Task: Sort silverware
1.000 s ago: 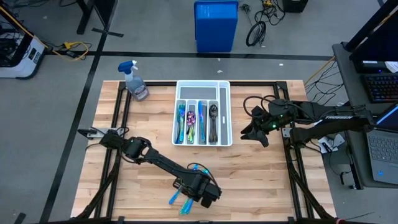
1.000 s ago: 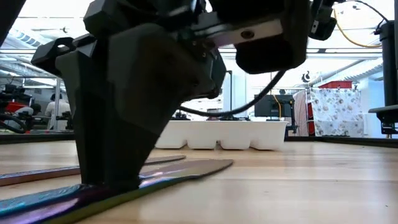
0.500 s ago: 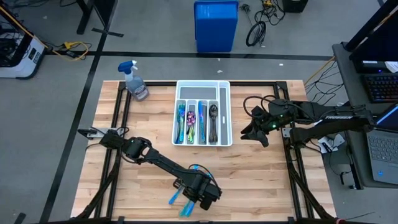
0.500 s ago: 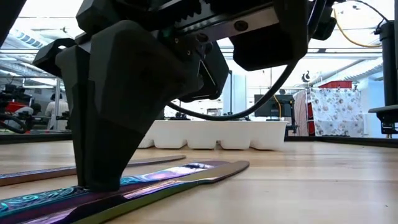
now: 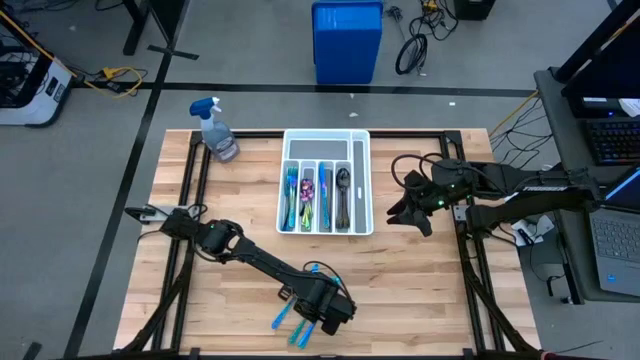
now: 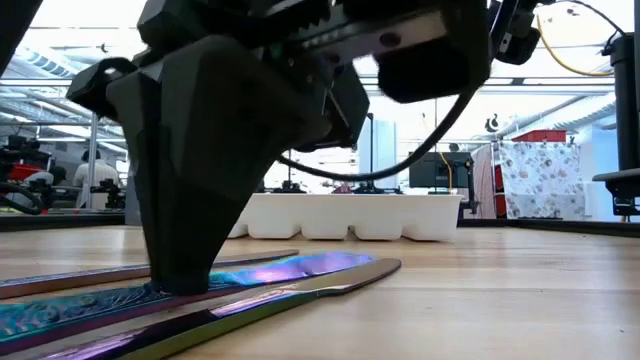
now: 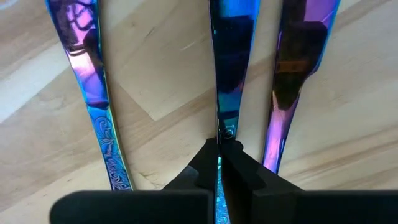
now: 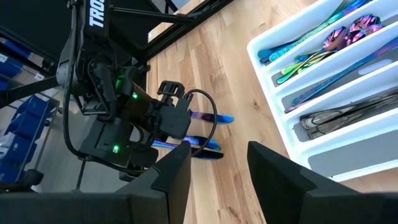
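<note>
Three iridescent blue knives lie side by side on the wooden table near its near edge, the middle knife (image 7: 233,56) between a left one (image 7: 93,81) and a right one (image 7: 292,74). My left gripper (image 7: 219,146) points down at the middle knife and is shut on it; the high view shows the same gripper (image 5: 318,312). My right gripper (image 5: 410,215) hangs open in the air to the right of the white tray (image 5: 285,200), and nothing is between its fingers (image 8: 171,177). Other silverware lies in the tray's compartments. My left gripper pinches the middle knife between its two fingers at the narrow part (image 7: 227,127) just below the blade. The fingers come from above, pointing steeply down, one on each long side of the knife. The knife (image 6: 290,268) still lies on the table.
A spray bottle (image 5: 218,130) stands at the table's far left corner. A blue bin (image 5: 347,40) stands on the floor beyond the far edge. Bare wood lies between the knives and the tray.
My left gripper has shut its fingers on the middle knife and has stayed where it was. In the low view the knife under the fingers has shifted a little on the table and now shows more of its broad face.
</note>
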Robot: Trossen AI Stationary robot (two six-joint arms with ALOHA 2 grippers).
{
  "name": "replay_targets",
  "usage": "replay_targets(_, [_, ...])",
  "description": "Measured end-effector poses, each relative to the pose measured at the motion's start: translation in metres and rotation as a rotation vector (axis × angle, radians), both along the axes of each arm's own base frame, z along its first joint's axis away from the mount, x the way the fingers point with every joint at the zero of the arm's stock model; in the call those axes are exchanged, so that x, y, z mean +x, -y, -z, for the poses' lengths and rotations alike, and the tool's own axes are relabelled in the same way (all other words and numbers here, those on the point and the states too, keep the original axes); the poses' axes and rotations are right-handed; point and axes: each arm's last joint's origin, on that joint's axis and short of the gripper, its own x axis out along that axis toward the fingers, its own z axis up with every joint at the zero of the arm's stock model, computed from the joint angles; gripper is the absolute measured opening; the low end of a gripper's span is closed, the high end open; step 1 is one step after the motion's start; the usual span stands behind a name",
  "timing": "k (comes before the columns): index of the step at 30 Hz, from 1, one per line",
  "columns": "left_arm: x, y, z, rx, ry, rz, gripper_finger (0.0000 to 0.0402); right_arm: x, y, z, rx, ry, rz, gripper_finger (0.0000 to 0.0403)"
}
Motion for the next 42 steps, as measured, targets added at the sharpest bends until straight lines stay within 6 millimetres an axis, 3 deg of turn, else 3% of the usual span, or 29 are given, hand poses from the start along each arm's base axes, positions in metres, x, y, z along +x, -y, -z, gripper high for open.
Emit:
replay_targets(7, [0.004,0.002,-0.010,-0.014,0.038,-0.003,0.0000,0.000,0.000,0.000,0.000,0.000,0.000,0.0141])
replay_targets(31, [0.008,0.003,-0.012,-0.032,0.080,-0.004,0.0000,0.000,0.000,0.000,-0.003,-0.004,-0.004,0.0141])
replay_targets(37, [0.008,0.004,-0.012,-0.033,0.081,-0.004,0.0000,0.001,-0.006,0.005,-0.064,-0.028,-0.081,0.0141])
replay_targets(42, [0.008,0.003,-0.013,-0.030,0.083,-0.004,0.0000,0.012,-0.012,0.015,-0.082,-0.079,-0.150,0.0141])
